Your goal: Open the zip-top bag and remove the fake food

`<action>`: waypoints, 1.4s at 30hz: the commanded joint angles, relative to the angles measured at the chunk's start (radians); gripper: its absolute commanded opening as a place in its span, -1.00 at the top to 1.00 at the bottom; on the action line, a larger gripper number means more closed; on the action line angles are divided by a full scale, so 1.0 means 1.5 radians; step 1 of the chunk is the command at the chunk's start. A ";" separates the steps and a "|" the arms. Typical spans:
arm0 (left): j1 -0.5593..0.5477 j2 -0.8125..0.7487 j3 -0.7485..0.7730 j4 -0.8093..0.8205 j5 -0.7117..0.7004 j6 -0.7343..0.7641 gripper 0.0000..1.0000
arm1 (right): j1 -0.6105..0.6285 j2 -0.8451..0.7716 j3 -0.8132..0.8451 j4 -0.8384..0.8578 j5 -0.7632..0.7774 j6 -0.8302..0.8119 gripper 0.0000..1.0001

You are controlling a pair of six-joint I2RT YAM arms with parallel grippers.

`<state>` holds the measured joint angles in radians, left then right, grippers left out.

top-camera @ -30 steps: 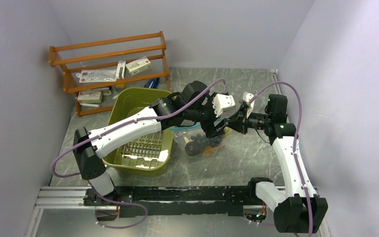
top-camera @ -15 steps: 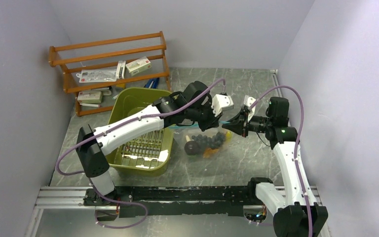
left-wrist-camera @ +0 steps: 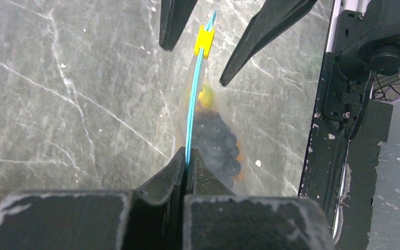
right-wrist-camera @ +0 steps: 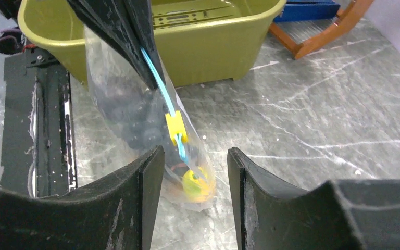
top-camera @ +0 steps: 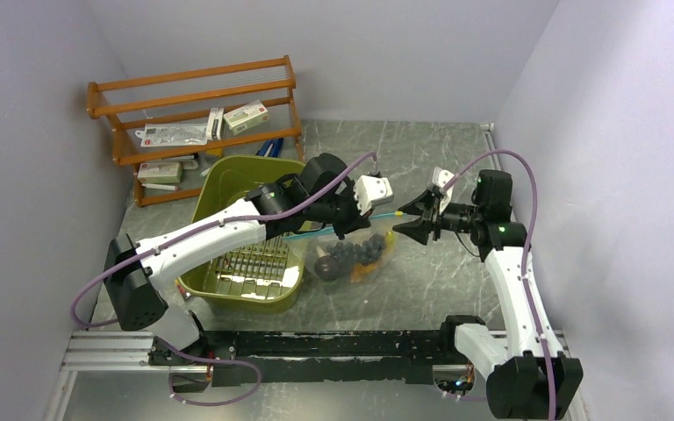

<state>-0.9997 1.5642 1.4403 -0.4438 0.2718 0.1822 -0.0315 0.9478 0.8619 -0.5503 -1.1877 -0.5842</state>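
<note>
The zip-top bag [top-camera: 351, 259] hangs just over the table, clear, with a blue zip strip [left-wrist-camera: 194, 99] and a yellow slider [left-wrist-camera: 204, 40]. My left gripper [left-wrist-camera: 187, 153] is shut on the strip near its middle; from above it [top-camera: 344, 226] sits over the bag's middle, a bit to the right. The right gripper [right-wrist-camera: 195, 153] stands open, and the slider [right-wrist-camera: 176, 127] lies just ahead of its fingertips, untouched. Fake food shows through the plastic: dark grapes [left-wrist-camera: 216, 146], a yellow piece [right-wrist-camera: 195, 185] and orange bits. My right gripper [top-camera: 401, 219] is at the bag's right end.
An olive-green bin [top-camera: 228, 189] with a wire rack inside stands directly left of the bag. A wooden shelf [top-camera: 193, 96] with packets is at the back left. A black rail [top-camera: 316, 346] runs along the near edge. Walls close in on both sides.
My left gripper has shut on the zip strip and drawn the bag leftward toward the bin. The right gripper has opened and let go of the bag's right end.
</note>
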 commanded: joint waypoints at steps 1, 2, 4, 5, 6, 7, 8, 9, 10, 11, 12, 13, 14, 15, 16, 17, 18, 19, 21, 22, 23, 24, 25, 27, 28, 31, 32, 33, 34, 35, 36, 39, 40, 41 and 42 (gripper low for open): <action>0.006 -0.031 -0.005 0.068 0.015 0.023 0.86 | 0.000 0.040 -0.021 -0.029 -0.063 -0.116 0.03; 0.006 -0.029 -0.002 0.063 0.017 0.025 0.86 | -0.001 0.052 -0.026 -0.028 -0.062 -0.122 0.03; 0.007 -0.027 0.006 0.049 0.024 0.029 0.86 | -0.002 0.076 -0.019 -0.067 -0.076 -0.176 0.03; 0.007 -0.026 0.010 0.044 0.025 0.030 0.87 | -0.003 0.092 -0.011 -0.101 -0.093 -0.221 0.03; 0.007 -0.025 0.010 0.042 0.028 0.032 0.86 | -0.003 0.103 -0.001 -0.133 -0.109 -0.266 0.04; 0.006 -0.026 0.009 0.041 0.029 0.034 0.86 | -0.004 0.113 0.008 -0.154 -0.116 -0.290 0.04; 0.007 -0.027 0.008 0.042 0.029 0.034 0.86 | -0.004 0.122 0.016 -0.156 -0.117 -0.289 0.04; 0.007 -0.027 0.007 0.043 0.028 0.033 0.86 | -0.004 0.129 0.023 -0.155 -0.118 -0.282 0.04; 0.007 -0.027 0.006 0.044 0.028 0.031 0.86 | -0.004 0.136 0.029 -0.156 -0.119 -0.279 0.04; 0.007 -0.027 0.005 0.046 0.028 0.030 0.87 | -0.004 0.140 0.034 -0.157 -0.127 -0.278 0.05; 0.006 -0.027 0.005 0.047 0.029 0.028 0.86 | -0.004 0.142 0.035 -0.162 -0.136 -0.281 0.05; 0.007 -0.026 0.005 0.047 0.031 0.028 0.86 | -0.004 0.143 0.038 -0.170 -0.143 -0.293 0.05; 0.007 -0.024 0.006 0.046 0.031 0.027 0.86 | -0.004 0.142 0.039 -0.175 -0.147 -0.299 0.06; 0.007 -0.023 0.007 0.044 0.028 0.026 0.86 | -0.004 0.139 0.039 -0.170 -0.144 -0.291 0.08; 0.007 -0.021 0.009 0.041 0.027 0.026 0.86 | -0.004 0.134 0.039 -0.155 -0.133 -0.260 0.09; 0.006 -0.020 0.010 0.038 0.029 0.026 0.86 | -0.004 0.126 0.038 -0.122 -0.116 -0.213 0.10; 0.007 -0.018 0.011 0.036 0.030 0.026 0.86 | -0.004 0.117 0.033 -0.086 -0.092 -0.171 0.11; 0.006 -0.018 0.011 0.036 0.033 0.026 0.86 | -0.004 0.105 0.024 -0.056 -0.076 -0.138 0.13; 0.007 -0.019 0.009 0.039 0.035 0.024 0.86 | -0.004 0.081 0.003 0.011 -0.065 -0.088 0.17; 0.007 -0.020 0.007 0.042 0.034 0.023 0.86 | -0.004 0.073 -0.008 0.037 -0.068 -0.065 0.19; 0.006 -0.021 0.005 0.045 0.034 0.023 0.86 | -0.004 0.066 -0.016 0.054 -0.069 -0.048 0.22; 0.006 -0.020 0.004 0.046 0.031 0.023 0.86 | -0.004 0.063 -0.019 0.060 -0.072 -0.041 0.25; 0.007 -0.020 0.005 0.046 0.026 0.021 0.86 | -0.004 0.063 -0.020 0.053 -0.075 -0.046 0.28; 0.007 -0.018 0.006 0.044 0.023 0.023 0.86 | -0.004 0.070 -0.010 0.021 -0.077 -0.076 0.36; 0.006 -0.017 0.007 0.042 0.023 0.023 0.87 | -0.004 0.074 -0.005 0.004 -0.079 -0.091 0.42; 0.007 -0.008 0.014 0.035 0.022 0.021 0.86 | -0.004 0.090 0.010 -0.031 -0.083 -0.119 0.63; 0.006 -0.005 0.017 0.032 0.020 0.020 0.86 | -0.004 0.095 0.015 -0.039 -0.081 -0.125 0.69; 0.007 -0.002 0.019 0.033 0.012 0.017 0.86 | -0.004 0.099 0.017 -0.040 -0.077 -0.123 0.72; 0.007 0.000 0.023 0.033 -0.007 0.005 0.86 | -0.004 0.101 0.015 -0.037 -0.073 -0.118 0.74; 0.007 0.004 0.027 0.033 -0.016 -0.003 0.86 | -0.004 0.102 0.013 -0.031 -0.070 -0.111 0.79; 0.007 0.005 0.028 0.037 -0.017 -0.007 0.82 | -0.004 0.103 0.014 -0.032 -0.066 -0.108 0.82; 0.007 0.005 0.026 0.065 -0.002 -0.025 0.24 | -0.004 0.094 0.024 -0.050 -0.066 -0.119 0.87; 0.006 0.008 0.029 0.074 0.008 -0.032 0.07 | -0.005 0.088 0.023 -0.039 -0.061 -0.109 0.91; 0.007 0.013 0.035 0.086 0.020 -0.041 -0.07 | -0.004 0.082 0.019 -0.026 -0.055 -0.095 0.94; 0.007 0.020 0.042 0.101 0.036 -0.049 -0.17 | -0.004 0.077 0.013 -0.014 -0.052 -0.082 0.96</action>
<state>-0.9955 1.5707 1.4445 -0.4042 0.2722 0.1638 -0.0338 1.0977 0.8639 -0.5968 -1.2812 -0.7422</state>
